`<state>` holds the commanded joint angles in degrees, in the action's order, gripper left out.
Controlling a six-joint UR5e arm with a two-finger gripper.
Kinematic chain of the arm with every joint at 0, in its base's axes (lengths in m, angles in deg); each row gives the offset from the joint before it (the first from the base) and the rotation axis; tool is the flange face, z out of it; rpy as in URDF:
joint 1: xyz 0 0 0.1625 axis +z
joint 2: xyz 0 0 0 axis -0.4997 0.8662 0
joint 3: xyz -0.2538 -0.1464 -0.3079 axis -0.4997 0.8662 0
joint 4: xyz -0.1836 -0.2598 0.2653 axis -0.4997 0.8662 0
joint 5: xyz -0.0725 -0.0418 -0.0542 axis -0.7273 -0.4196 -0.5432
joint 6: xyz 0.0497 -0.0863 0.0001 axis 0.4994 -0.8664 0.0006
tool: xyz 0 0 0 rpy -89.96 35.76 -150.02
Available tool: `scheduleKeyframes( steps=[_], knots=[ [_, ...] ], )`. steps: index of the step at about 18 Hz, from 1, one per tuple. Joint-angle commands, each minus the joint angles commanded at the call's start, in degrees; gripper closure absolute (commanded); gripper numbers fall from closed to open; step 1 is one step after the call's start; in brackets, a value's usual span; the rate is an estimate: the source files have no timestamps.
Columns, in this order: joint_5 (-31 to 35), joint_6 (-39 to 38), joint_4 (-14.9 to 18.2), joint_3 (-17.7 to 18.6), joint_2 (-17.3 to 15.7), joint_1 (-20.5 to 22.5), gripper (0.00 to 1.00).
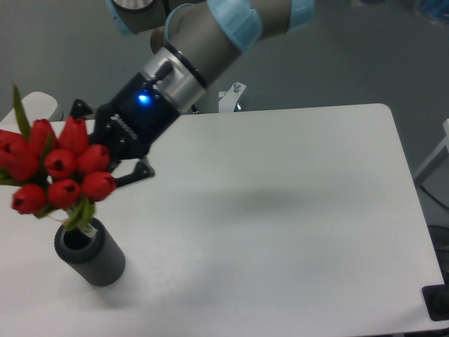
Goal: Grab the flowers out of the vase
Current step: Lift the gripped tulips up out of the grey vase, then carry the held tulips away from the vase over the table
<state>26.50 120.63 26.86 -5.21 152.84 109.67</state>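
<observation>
**Tulips nearly free of the vase**

Camera view shows the flowers (59, 168) high at 9 o'clock on the table (280, 210), a tight red bunch with 1 long leaf poking up at its left edge. The stems slope down toward the vase (90, 251), which stands upright just below them at 7 o'clock. The green stem ends sit right at the rim of its dark hole; whether they are fully out or a little inside I cannot tell from this angle.

Judged from that, the step in hand is the lift-out. To do it well, the pull should run along the line of the stems, up and slightly to 10 o'clock, not sideways, so the ends do not catch the thick wall and tip the vase. A slow rise until clear daylight shows between stems and rim would be safest, since the bunch hangs tilted and the buds are top-heavy.

The gripper (105, 172) comes in from 1 o'clock, its body behind the bunch with a blue light lit. Its dark fingers (137, 173) reach in just under the buds, narrowed around the upper stems; the bunch hangs above the vase with nothing else under it, so the claw appears to have hold of it, though the buds hide the contact itself.
</observation>
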Motion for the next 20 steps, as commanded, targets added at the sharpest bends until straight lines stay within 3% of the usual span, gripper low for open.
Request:
scheduleKeyframes(
  steps=[6, 12, 20],
  knots=[
    [0.4, 4.1, 0.0, -4.3, 5.4, 3.9, 0.62],
    [0.6, 10.3, 0.0, -3.4, 5.8, 7.6, 0.62],
    [0.8, 14.4, 0.0, -2.9, 6.0, 7.6, 0.62]
  ],
)
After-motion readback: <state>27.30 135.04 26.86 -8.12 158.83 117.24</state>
